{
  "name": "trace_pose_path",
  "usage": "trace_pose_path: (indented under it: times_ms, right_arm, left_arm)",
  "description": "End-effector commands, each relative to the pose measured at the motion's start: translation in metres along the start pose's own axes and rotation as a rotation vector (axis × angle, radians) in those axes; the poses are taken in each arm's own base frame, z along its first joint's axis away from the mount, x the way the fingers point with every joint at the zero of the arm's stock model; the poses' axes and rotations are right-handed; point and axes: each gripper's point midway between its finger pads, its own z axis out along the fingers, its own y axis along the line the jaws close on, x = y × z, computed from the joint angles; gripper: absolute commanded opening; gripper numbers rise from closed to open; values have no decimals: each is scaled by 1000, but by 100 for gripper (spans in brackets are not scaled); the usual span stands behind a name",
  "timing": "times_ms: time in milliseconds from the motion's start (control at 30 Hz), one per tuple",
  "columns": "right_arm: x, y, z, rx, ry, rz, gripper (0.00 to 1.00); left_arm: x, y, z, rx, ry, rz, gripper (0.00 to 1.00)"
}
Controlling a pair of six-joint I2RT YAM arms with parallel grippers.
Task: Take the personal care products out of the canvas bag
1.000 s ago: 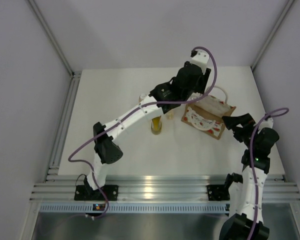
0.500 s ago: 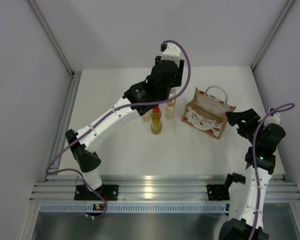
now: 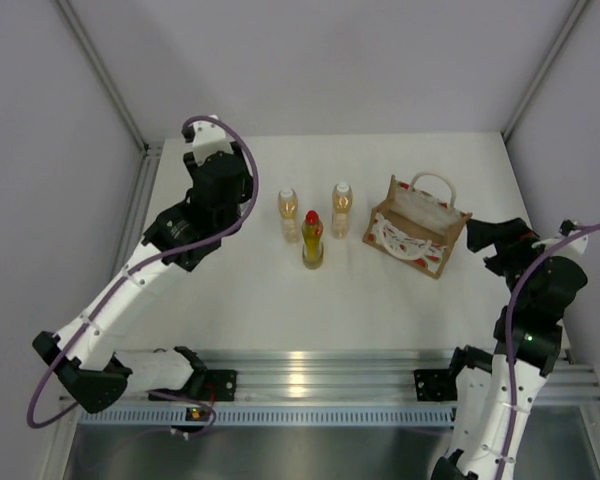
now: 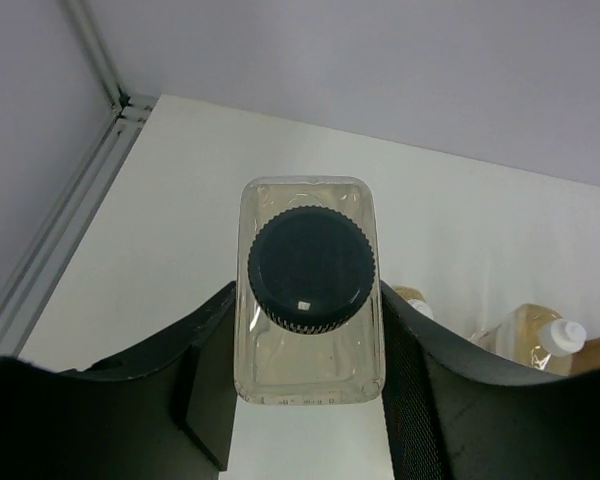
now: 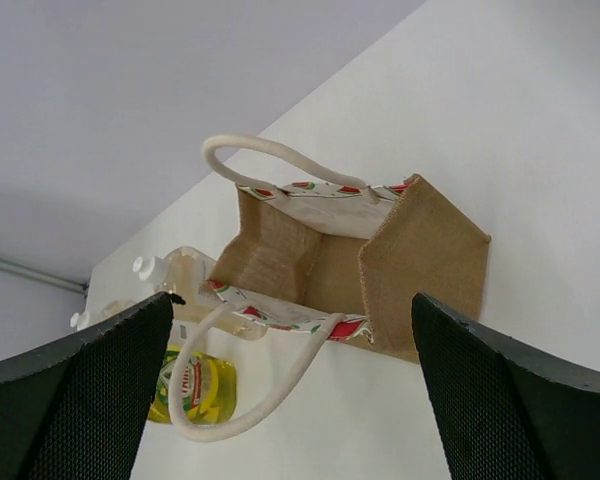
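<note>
1. Bag (image 3: pixel 417 228): tan canvas, white panel printed red, rope handles. It stands upright with its mouth open, on the right of the table (image 3: pixel 380 310).
2. Just left of it stand two amber bottles (image 3: pixel 288 215) with white caps and a yellow bottle (image 3: pixel 312 245) with a red cap.
3. Left gripper (image 4: pixel 308 300): narrow, clamped on a clear bottle (image 4: pixel 308 350), squarish with a dark cap, above the far-left part of the table.
4. Right gripper (image 3: pixel 492 243): jaws wide, holding nothing, near the bag's end.
5. Only the left wrist view shows the clear bottle; the right wrist view and the top external view show the bag's inside.

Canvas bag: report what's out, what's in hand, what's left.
Done: two amber bottles and the red-capped bottle stand beside the canvas bag. In hand: the left gripper holds the clear bottle. Left: set it down; the bag looks empty.
</note>
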Motion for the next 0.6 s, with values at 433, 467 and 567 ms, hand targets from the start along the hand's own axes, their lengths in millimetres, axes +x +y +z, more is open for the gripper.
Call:
trace_pose_path:
  times_ms: [433,467,567]
  right_arm:
    - [-3,101,-21,-280,228,-285,100]
    - [-6,97,-20,-243,209,-303,99]
    - [-12,95,-31,-224,167,-328,100]
  left_arm:
    - [109,29,-10,1,118,-150,0]
    - [114,31,-10,0,123,-150,0]
    - [135,37,-11,-7,142,-136,0]
